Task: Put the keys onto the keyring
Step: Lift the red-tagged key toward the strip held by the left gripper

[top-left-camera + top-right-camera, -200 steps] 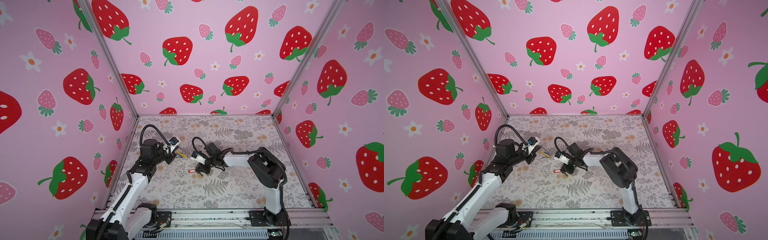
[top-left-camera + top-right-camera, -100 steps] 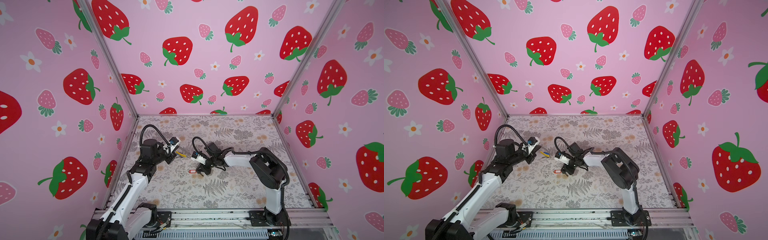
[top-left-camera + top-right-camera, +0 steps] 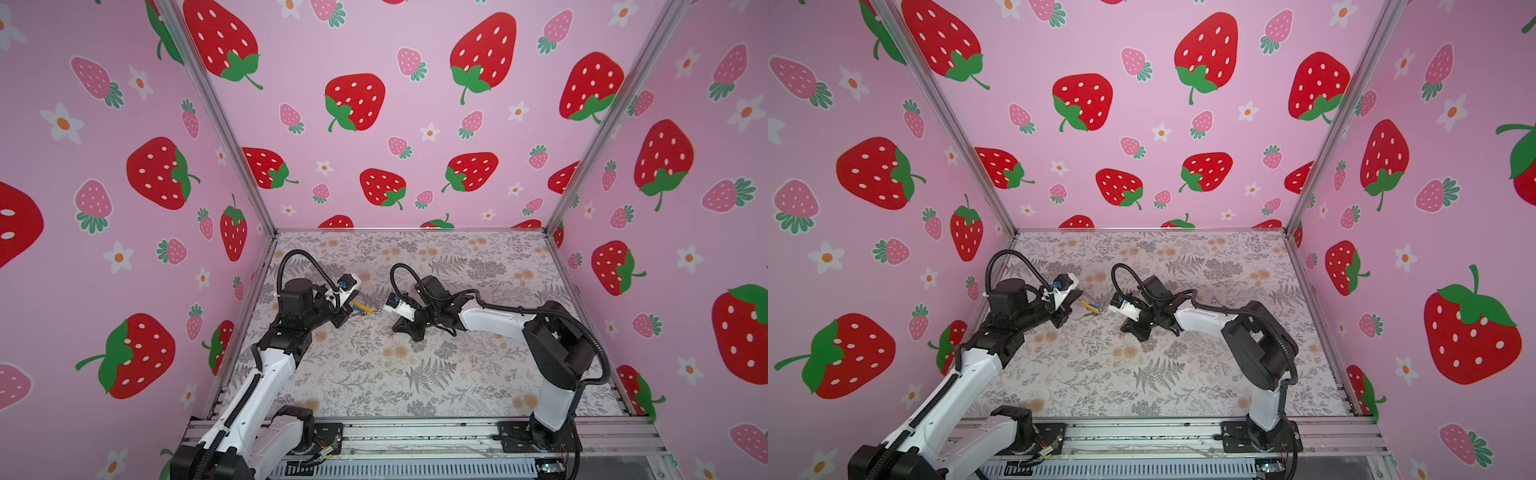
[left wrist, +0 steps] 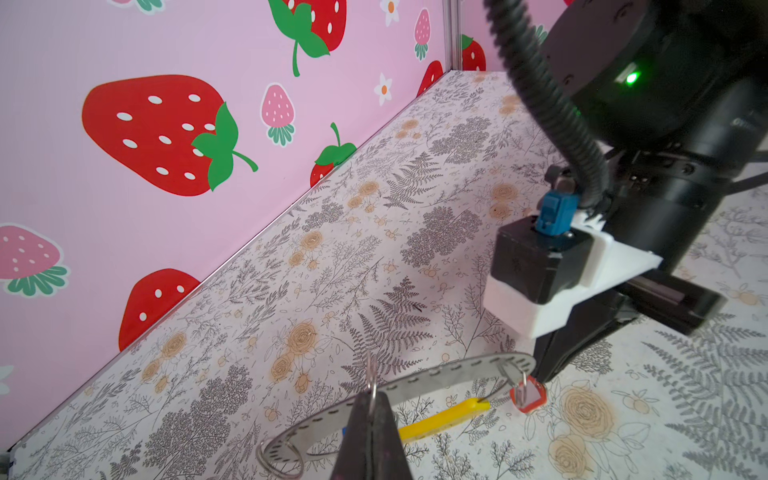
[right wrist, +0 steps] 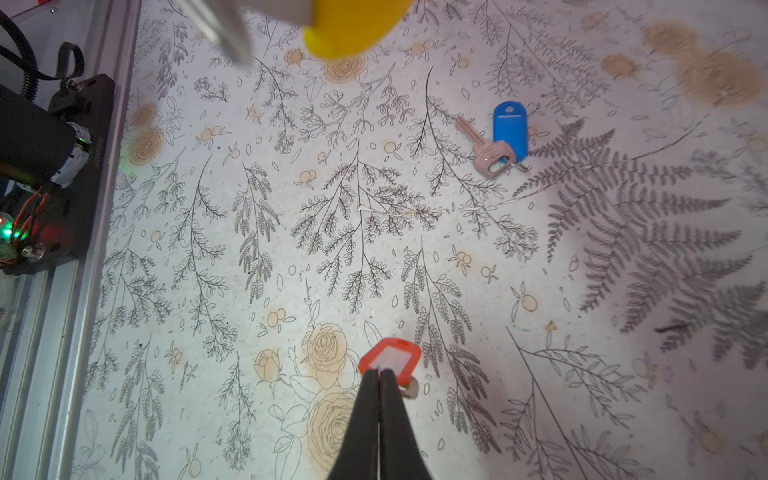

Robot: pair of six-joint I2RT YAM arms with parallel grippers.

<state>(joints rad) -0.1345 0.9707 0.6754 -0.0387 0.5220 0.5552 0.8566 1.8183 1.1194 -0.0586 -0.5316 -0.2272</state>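
Note:
The keyring (image 4: 436,376), a thin grey slotted hoop with a yellow segment (image 4: 440,417), hangs above the mat; my left gripper (image 4: 372,399) is shut on it at a small wire ring. In both top views the yellow segment (image 3: 363,307) (image 3: 1090,306) shows just off the left gripper (image 3: 349,311). My right gripper (image 5: 380,372) is shut, its tips pinching the edge of the red-framed, white-label tag (image 5: 392,357) of one key, low by the mat. That tag (image 4: 528,398) sits under the hoop's far end. The blue-tagged key (image 5: 500,137) lies flat on the mat, apart from both grippers.
The floral mat (image 3: 415,374) is walled in by pink strawberry panels on three sides. An aluminium rail (image 3: 415,436) with both arm bases runs along the front edge. The left arm's base (image 5: 45,174) shows beside the mat in the right wrist view.
My right gripper has shut, its tips now pinching the red-framed tag that lay on the mat. The left arm and the keyring have stayed where they were.

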